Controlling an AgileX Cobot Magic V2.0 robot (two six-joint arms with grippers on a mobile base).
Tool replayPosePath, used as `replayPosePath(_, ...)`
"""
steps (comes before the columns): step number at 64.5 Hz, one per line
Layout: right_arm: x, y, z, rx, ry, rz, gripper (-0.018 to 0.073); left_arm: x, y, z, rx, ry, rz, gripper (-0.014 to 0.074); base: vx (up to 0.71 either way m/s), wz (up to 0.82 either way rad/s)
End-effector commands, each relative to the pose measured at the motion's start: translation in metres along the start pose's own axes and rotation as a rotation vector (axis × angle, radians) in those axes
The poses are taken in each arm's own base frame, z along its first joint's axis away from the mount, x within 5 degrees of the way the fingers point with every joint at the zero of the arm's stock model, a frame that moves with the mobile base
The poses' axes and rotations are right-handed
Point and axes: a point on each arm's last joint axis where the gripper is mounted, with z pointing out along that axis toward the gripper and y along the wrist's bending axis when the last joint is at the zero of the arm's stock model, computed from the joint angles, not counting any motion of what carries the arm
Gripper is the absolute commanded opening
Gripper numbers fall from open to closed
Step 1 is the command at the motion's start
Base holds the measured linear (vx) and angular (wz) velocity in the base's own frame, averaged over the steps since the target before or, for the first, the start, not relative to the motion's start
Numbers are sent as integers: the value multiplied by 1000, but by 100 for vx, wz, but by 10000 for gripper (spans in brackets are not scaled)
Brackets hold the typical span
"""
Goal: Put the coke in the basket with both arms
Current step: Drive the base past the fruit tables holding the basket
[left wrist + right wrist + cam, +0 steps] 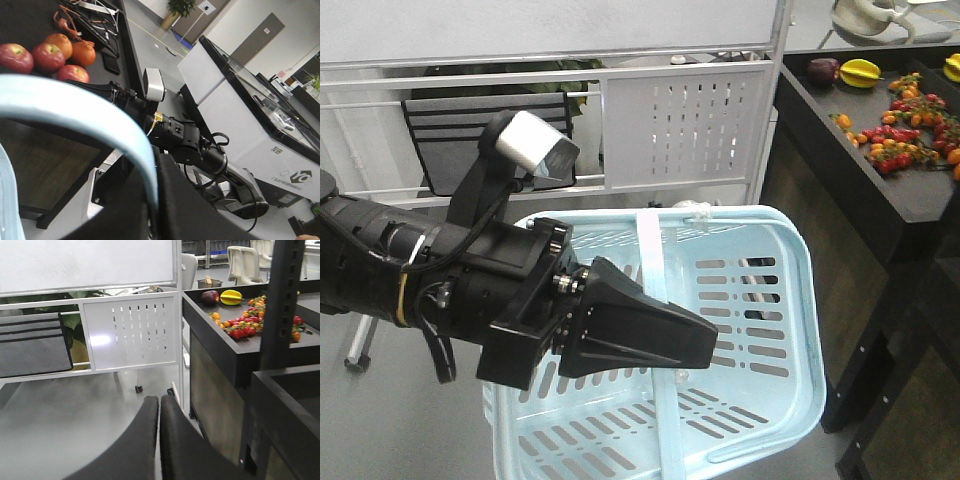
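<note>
No coke was to be found in any view. What could be seen of the slotted floor of the basket (740,217) held nothing, so the bottle was judged not yet fetched. The basket was held up off the floor and tilted, with its strap handle (652,262) running across the open top. In the left wrist view a light-blue strap was seen to curve down into the left fingers (190,210). These appeared to be clamped on it, though the pinch itself was lost in shadow. The right fingers (650,330) were pressed together on nothing and pointed forward, away from the basket.

The basket was judged light and stiff in its walls but slack in its straps, so it could be expected to swing and tip when hung from one handle. A coke was judged rigid, smooth and rather slippery, and weighty if full. It would best be taken squarely around the body below the neck, not by the cap.
</note>
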Motion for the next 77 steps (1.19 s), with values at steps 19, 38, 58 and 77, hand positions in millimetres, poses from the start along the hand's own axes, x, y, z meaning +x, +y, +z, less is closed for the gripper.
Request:
replayPosePath(19,-3,2,-1,-21,-74,-16,-4,-5,-35,-6,207,-3,42,-7,20,13)
replayPosePath(38,-3,2,-1,-21,-74,-16,-4,-5,-35,-6,207,-3,42,-7,20,15)
replayPosePath(58,-3,2,-1,-21,-74,-16,-4,-5,-35,-6,207,-3,42,-7,20,23)
replayPosePath(77,-3,2,-1,-21,-74,-16,-4,-5,-35,-6,207,-3,42,-7,19,36)
